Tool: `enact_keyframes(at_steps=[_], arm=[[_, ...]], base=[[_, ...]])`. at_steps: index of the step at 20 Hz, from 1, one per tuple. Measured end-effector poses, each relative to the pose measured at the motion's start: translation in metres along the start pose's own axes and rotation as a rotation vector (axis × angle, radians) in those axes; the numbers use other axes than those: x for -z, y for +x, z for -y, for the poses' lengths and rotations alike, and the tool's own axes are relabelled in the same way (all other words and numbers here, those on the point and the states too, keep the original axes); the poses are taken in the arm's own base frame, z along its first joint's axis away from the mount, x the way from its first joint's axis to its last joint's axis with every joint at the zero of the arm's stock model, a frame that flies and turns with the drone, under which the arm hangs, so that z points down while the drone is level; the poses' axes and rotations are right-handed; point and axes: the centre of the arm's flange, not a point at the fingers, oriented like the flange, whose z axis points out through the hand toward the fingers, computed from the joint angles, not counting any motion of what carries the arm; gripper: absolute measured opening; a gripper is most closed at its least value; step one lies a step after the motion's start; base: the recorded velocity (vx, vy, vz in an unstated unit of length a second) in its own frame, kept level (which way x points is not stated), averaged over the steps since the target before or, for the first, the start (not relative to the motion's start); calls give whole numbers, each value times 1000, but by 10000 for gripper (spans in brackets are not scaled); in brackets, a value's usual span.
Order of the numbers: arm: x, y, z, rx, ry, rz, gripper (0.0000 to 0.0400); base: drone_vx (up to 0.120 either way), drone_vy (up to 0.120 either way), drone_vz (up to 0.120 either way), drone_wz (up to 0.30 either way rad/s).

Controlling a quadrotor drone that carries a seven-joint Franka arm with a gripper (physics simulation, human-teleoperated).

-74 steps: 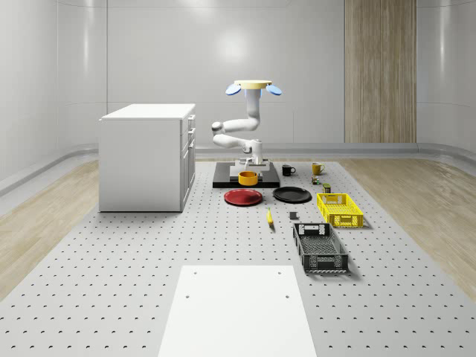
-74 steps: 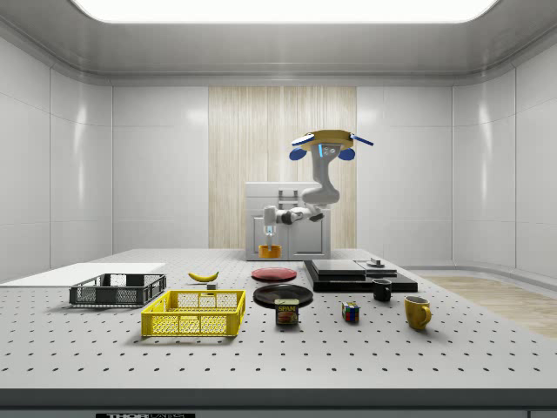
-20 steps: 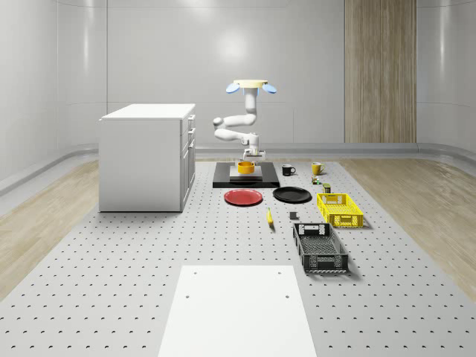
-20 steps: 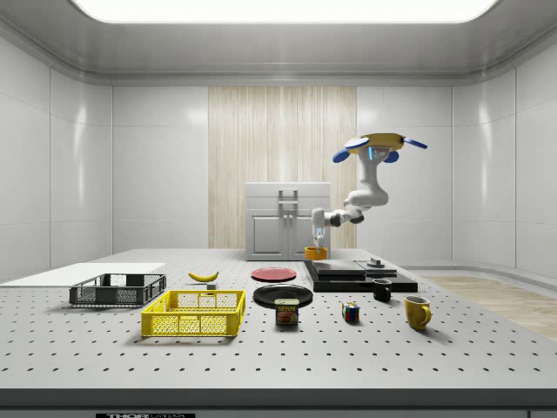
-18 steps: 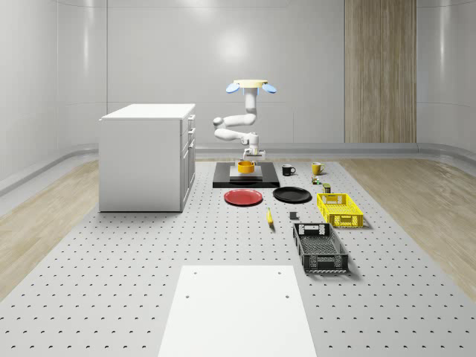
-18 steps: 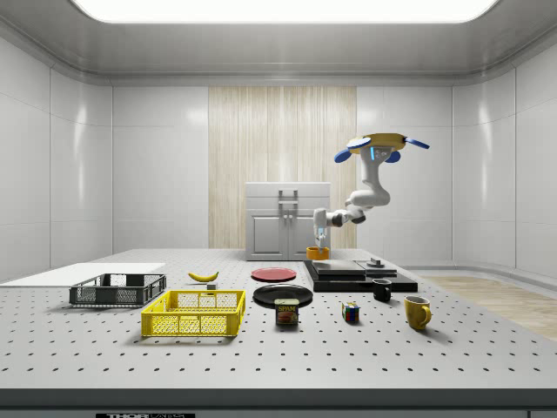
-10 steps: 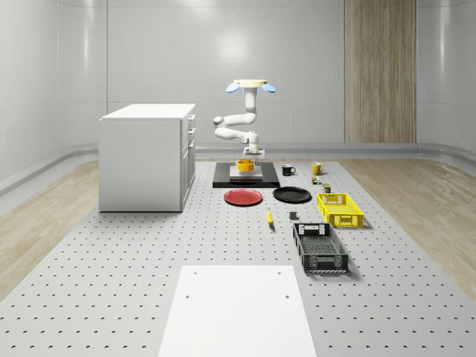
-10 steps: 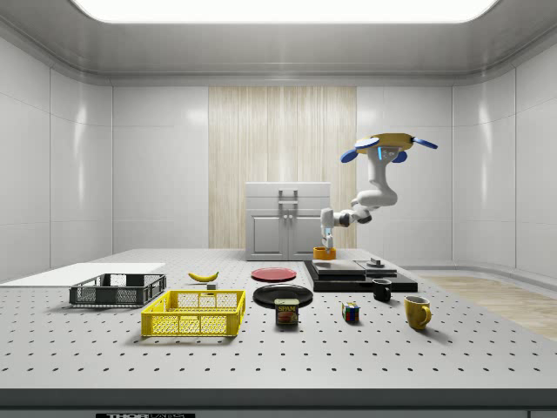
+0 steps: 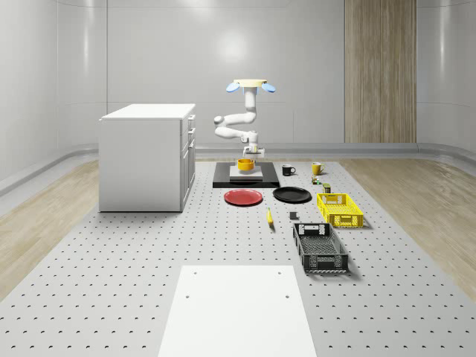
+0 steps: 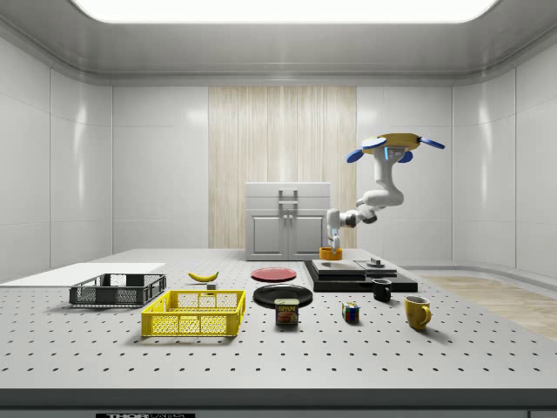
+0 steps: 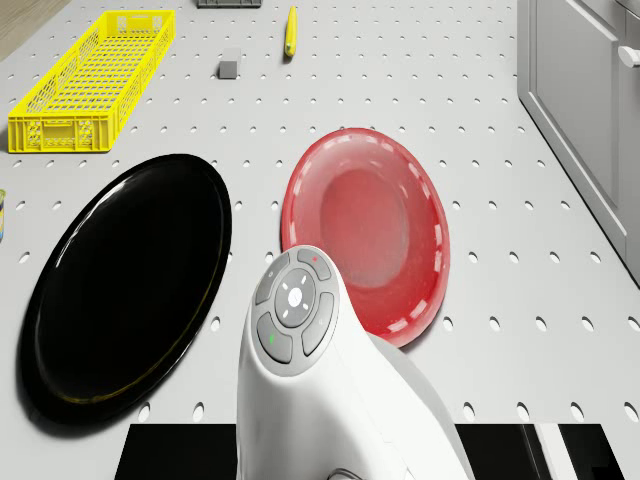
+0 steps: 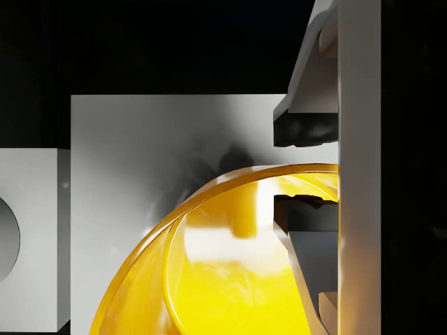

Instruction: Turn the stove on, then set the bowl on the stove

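now the bowl [image 9: 245, 164] has come in over the stove [image 9: 246, 178]; the end effector [image 12: 305, 172] pinches its rim, drone [image 10: 396, 143] hovering above; only lowering remains.

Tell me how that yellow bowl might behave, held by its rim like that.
The bowl looks rigid and glossy, so its thin rim could slip between the tool's pads. Gripped at one edge, it may tilt. Its low shape should sit steady on the stove.

Lighting: bright, even, from a ceiling panel [image 10: 278, 9]; soft sheen on the pale walls. Glare: white highlights on the yellow bowl [image 12: 230, 279] beside the fingers [image 12: 307, 129], with a soft shadow on the grey plate beyond its rim.
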Motion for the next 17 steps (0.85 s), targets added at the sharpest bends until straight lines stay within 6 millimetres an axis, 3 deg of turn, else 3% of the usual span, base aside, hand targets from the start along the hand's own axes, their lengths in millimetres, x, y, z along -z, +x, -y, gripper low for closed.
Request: enact_keyframes(at_steps=[6,8,10,13,17], arm=[[-17,0,0,0,0,0,100],[-20,0,0,0,0,0,218],[-20,0,0,0,0,0,289],[-12,0,0,0,0,0,348],[-4,0,0,0,0,0,379]], base=[[0,0,0,0],[0,0,0,0],[0,0,0,0],[0,0,0,0],[0,0,0,0]])
